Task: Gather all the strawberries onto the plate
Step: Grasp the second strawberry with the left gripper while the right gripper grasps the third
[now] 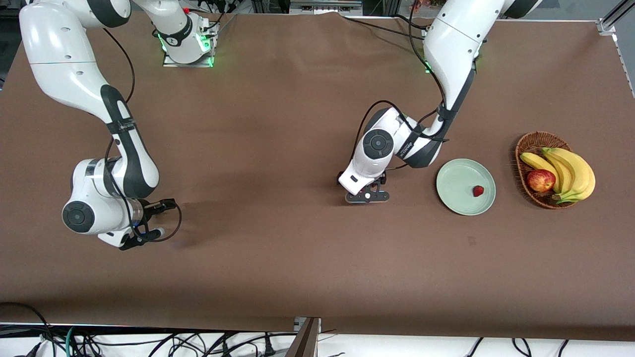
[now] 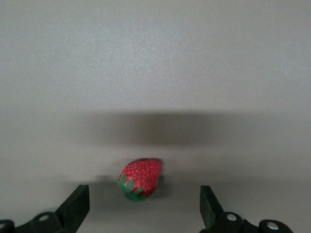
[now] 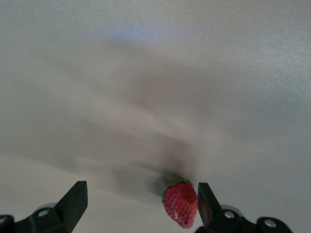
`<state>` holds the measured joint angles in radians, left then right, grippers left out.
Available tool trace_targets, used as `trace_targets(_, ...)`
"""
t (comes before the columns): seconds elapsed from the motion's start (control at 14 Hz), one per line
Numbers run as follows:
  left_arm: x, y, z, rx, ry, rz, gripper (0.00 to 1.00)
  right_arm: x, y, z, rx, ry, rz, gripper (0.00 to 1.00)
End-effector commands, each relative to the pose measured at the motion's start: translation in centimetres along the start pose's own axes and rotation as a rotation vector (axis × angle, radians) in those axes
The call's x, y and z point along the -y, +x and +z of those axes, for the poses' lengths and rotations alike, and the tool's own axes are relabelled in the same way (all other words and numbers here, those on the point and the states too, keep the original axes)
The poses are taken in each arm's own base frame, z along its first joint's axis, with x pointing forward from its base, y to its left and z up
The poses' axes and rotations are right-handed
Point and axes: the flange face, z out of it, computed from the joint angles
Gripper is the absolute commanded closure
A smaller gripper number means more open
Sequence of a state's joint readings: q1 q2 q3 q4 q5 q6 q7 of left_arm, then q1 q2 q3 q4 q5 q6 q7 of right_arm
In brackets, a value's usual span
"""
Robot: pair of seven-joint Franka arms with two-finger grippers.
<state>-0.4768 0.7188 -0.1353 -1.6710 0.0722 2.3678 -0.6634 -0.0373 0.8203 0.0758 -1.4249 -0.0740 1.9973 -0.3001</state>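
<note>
The pale green plate [image 1: 454, 181] lies toward the left arm's end of the table with one strawberry [image 1: 477, 191] in it. My left gripper [image 1: 367, 197] is low over the table beside the plate. In the left wrist view it [image 2: 144, 200] is open, with a second strawberry [image 2: 140, 178] with a green end lying on the table between its fingers, untouched. My right gripper [image 1: 151, 223] is low over the table at the right arm's end. In the right wrist view it [image 3: 141, 194] is open, with a third strawberry [image 3: 181, 204] close against one finger [image 3: 205, 196]. The front view hides both of these berries.
A brown wicker basket [image 1: 531, 144] with bananas [image 1: 570, 171] and a red apple [image 1: 540, 180] stands beside the plate, toward the table's end. Cables hang along the table's front edge.
</note>
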Motion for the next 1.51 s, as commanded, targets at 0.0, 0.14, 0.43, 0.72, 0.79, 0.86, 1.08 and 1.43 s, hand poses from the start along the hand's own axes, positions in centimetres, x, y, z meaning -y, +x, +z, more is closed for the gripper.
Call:
trace_targets(0.0, -0.6, 0.4, 1.0, -0.045, 0.018, 0.039, 0.14, -0.7, -0.8, -0.7, -0.006, -0.013, -0.032, 0.0)
trace_targets(0.14, -0.7, 0.2, 1.5, -0.045, 0.017, 0.042, 0.37, -1.3, -1.0, -0.5, -0.003, -0.015, -0.053, 0.0)
trace_targets(0.43, -0.3, 0.5, 1.1, -0.045, 0.018, 0.035, 1.0, -2.4, -1.9, 1.2, 0.001, -0.007, -0.051, 0.02)
trace_targets(0.72, 1.2, 1.4, -2.8, -0.016, 0.065, 0.013, 1.0, -2.4, -2.1, 1.4, 0.006, -0.003, -0.049, 0.57)
trace_targets(0.79, 2.4, 1.9, -4.4, 0.005, 0.087, 0.03, 1.0, -2.4, -2.1, 1.4, 0.01, -0.001, -0.049, 0.69)
trace_targets(0.86, 4.1, 2.4, -6.1, 0.03, 0.108, 0.056, 1.0, -2.4, -2.2, 1.5, 0.014, 0.0, -0.048, 0.79)
trace_targets(1.08, 11.7, 4.8, -10.2, 0.12, 0.148, 0.157, 1.0, -2.0, -2.0, 1.0, 0.011, 0.009, -0.031, 1.0)
trace_targets(1.43, 22.8, 7.4, -11.0, 0.217, 0.139, 0.275, 1.0, 7.4, 1.4, -1.2, -0.043, 0.12, 0.146, 1.0)
